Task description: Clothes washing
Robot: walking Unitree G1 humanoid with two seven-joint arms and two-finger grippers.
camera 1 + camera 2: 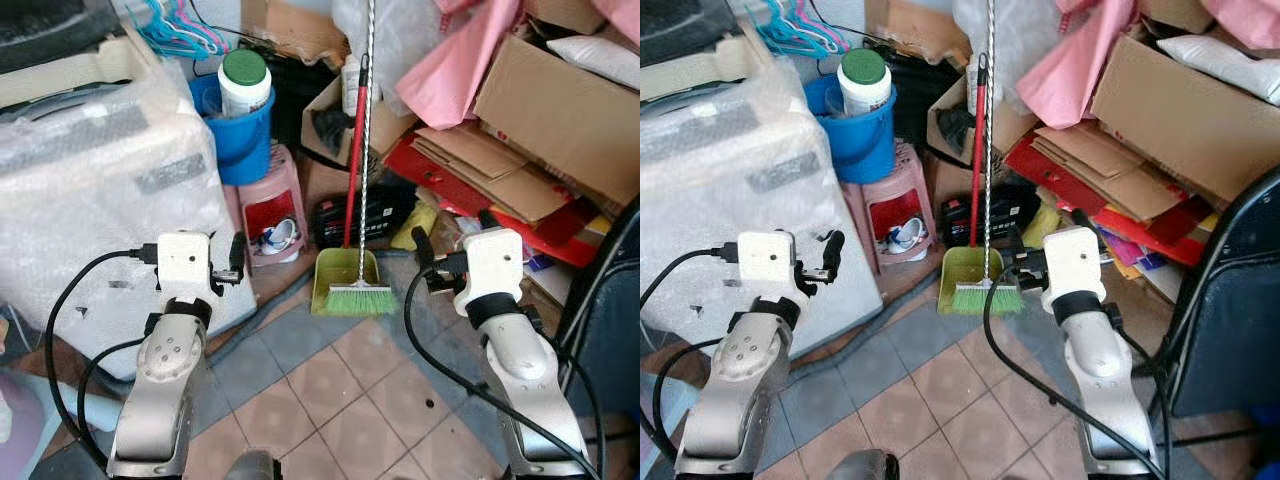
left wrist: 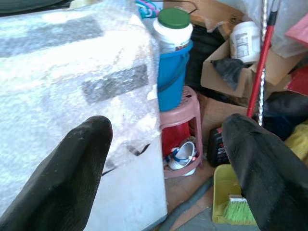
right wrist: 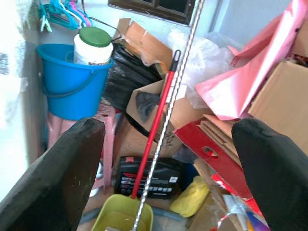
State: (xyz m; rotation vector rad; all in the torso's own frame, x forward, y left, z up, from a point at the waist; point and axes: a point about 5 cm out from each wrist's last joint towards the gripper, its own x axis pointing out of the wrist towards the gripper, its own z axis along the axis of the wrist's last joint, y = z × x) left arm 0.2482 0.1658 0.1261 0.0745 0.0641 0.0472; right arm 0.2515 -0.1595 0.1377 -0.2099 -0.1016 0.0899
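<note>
Both grippers hover empty, fingers spread wide: left gripper (image 2: pixel 163 159) near the bubble-wrapped washing machine (image 1: pixel 90 200) at far left, right gripper (image 3: pixel 168 163) facing a green broom (image 1: pixel 358 297) and cardboard boxes (image 1: pixel 560 110).

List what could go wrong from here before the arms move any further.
The broom and striped pole only lean in the clutter; the right end effector, open and aimed at them, could topple them. The blue bucket holding a green-lidded jar sits on a pink stool beside the wrapped washer, near the open left end effector.
</note>
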